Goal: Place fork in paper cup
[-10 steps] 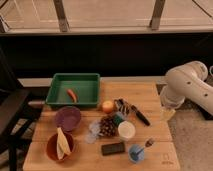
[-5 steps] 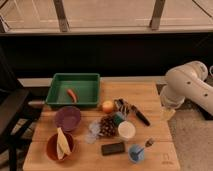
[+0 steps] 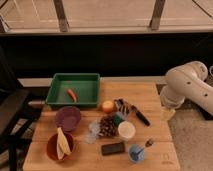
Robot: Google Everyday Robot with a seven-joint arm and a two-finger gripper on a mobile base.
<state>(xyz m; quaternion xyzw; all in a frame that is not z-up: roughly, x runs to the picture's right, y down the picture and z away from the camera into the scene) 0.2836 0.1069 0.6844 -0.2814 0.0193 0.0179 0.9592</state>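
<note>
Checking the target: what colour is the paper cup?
The paper cup is cream-white, shown in the camera view; the gripper hangs right of the table.

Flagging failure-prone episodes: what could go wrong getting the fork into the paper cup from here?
1. The fork appears to rest against the blue cup; gripping it could tip that cup.
2. The paper cup stands close beside the pine cone, and a nudge might topple it.
3. The gripper hangs beyond the right edge of the table, so the reach is long.
</note>
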